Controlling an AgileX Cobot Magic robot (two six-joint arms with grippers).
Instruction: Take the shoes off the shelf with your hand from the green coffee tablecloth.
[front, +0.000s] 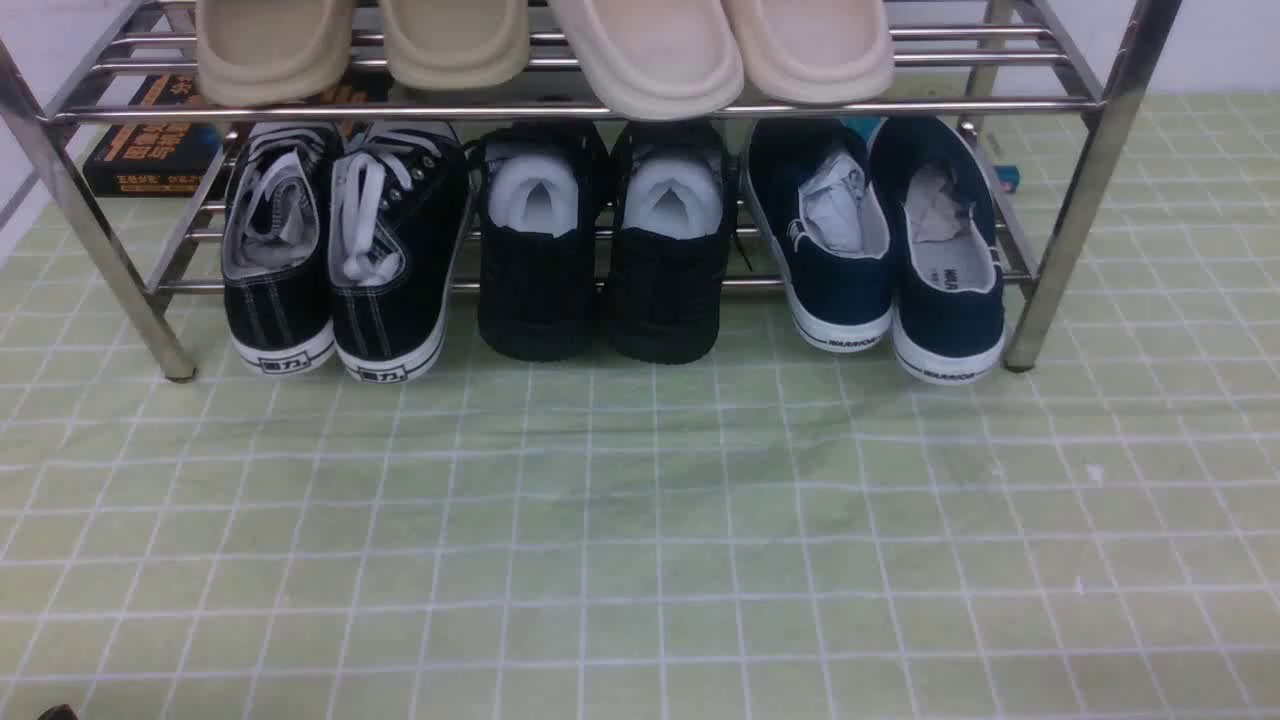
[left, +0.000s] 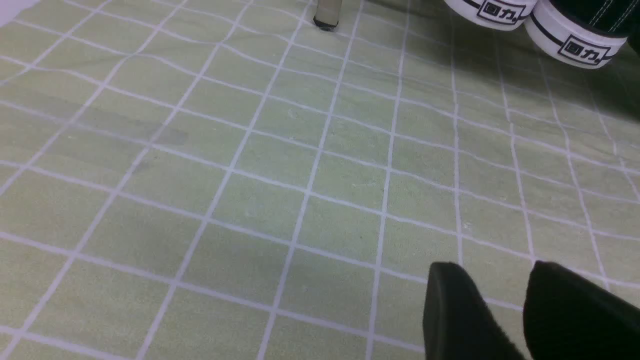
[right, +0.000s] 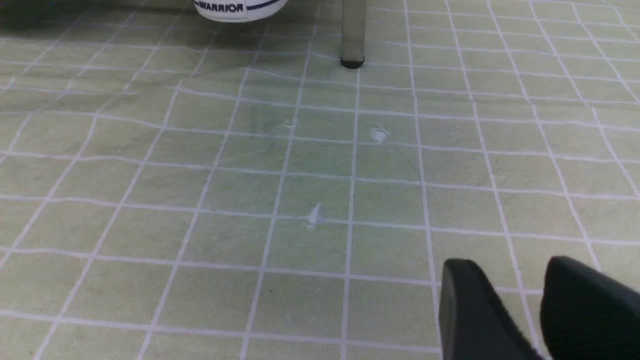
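Front view, green coffee tablecloth (front: 640, 560): spread under everything, slightly wrinkled.
shelf (front: 1090, 200): stood on the cloth, three pairs carried on its lower tier.
shoes (front: 845, 285): navy pair lodged at the lower tier's right end, heels toward the camera.
left gripper (left: 502, 272): jaws held apart, nothing between.
right gripper (right: 505, 267): jaws held apart, nothing between.

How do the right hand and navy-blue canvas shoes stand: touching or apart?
Apart. Right wrist view: bare green cloth separates the right hand from the navy-blue shoe's white sole.

"WARRIOR" — shoes (front: 840, 285) heels; "回力" — black sneakers (front: 385, 300) heels.
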